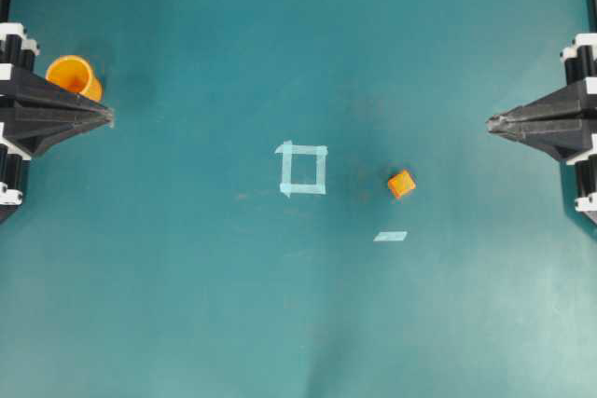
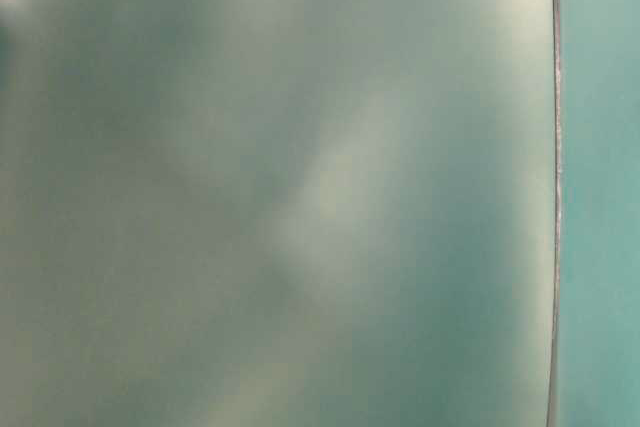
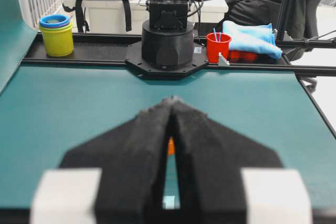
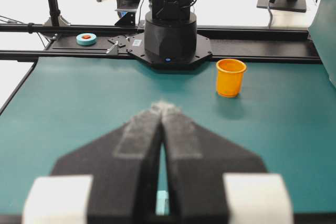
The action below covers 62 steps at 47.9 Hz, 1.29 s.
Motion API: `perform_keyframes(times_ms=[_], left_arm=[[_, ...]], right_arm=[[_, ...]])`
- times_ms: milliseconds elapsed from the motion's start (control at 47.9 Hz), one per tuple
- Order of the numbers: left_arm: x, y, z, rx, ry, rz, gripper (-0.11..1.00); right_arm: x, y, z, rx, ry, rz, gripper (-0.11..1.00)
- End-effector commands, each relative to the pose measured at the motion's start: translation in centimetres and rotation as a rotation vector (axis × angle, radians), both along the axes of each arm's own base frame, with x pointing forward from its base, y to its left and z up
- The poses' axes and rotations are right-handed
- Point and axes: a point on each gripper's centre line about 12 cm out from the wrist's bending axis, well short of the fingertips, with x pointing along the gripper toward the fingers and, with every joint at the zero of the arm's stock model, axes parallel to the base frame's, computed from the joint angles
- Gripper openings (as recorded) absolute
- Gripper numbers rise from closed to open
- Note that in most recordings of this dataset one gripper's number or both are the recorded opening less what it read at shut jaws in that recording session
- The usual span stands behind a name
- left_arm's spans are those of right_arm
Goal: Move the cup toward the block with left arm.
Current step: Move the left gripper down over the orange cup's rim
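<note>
The small bright orange plastic cup (image 1: 73,75) stands at the upper left of the overhead frame, just beside your black left gripper (image 1: 104,116), whose jaws are pressed together and empty, on the move, while the tiny orange cube (image 1: 401,184) waits right of centre.

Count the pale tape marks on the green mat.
2: a tape square near the mat's middle, and a short tape strip just below the block. None appear hidden.
</note>
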Motion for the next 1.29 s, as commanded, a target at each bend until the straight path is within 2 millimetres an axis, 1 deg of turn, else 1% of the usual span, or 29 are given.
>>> perform_keyframes(times_ms=[0,63,188,313,459,522,584,668,709,793,855,897,960,1127,1273], left_arm=[[0.2,0.1,-0.1,0.012,0.038,0.004,-0.01],[0.2,0.3,-0.4,0.016,0.074,0.018,0.01],[-0.1,1.8,-0.6,0.009,0.122,0.090,0.00],[-0.9,4.0,-0.6,-0.014,0.142,0.206,0.01],[-2.1,6.4,-1.0,-0.034,0.193,0.344,0.06],[-2.7,7.2,-1.2,-0.047,0.224,0.397,0.11],[-3.3,8.0,-1.6,-0.064,0.265,0.447,0.20],[-3.9,8.5,-2.1,-0.081,0.312,0.483,0.39],[-4.1,8.6,-2.3,-0.091,0.334,0.497,0.52],[-4.6,8.7,-2.6,-0.105,0.375,0.511,0.73],[-4.7,8.6,-2.7,-0.109,0.393,0.511,0.82],[-4.9,8.5,-2.8,-0.114,0.408,0.512,0.84],[-5.1,8.5,-3.0,-0.120,0.430,0.515,0.84],[-5.9,8.6,-4.3,-0.172,0.552,0.540,0.85],[-7.0,8.8,-5.7,-0.254,0.669,0.586,0.85]], right_arm=[[0.3,-0.2,1.5,-0.008,-0.038,-0.008,0.00],[0.4,-0.1,1.5,-0.009,-0.034,-0.008,0.00],[0.4,-0.1,1.7,-0.014,-0.037,-0.007,0.00],[0.4,-0.1,1.8,-0.014,-0.040,-0.007,0.00],[0.4,-0.1,1.8,-0.011,-0.040,-0.008,0.00],[0.4,-0.1,1.8,-0.012,-0.038,-0.007,0.00],[0.4,-0.1,1.8,-0.012,-0.032,-0.007,0.00],[0.4,-0.1,1.7,-0.011,-0.021,-0.007,0.00],[0.4,-0.1,1.6,-0.012,-0.014,-0.007,0.00],[0.4,-0.1,1.5,-0.011,-0.002,-0.007,0.00],[0.5,-0.1,1.4,-0.011,0.006,-0.007,0.00],[0.5,-0.1,1.4,-0.011,0.011,-0.007,0.00],[0.5,-0.1,1.3,-0.011,0.015,-0.007,0.00],[0.5,-0.1,1.4,-0.011,0.015,-0.007,0.00],[0.5,-0.1,1.4,-0.011,0.015,-0.007,0.00]])
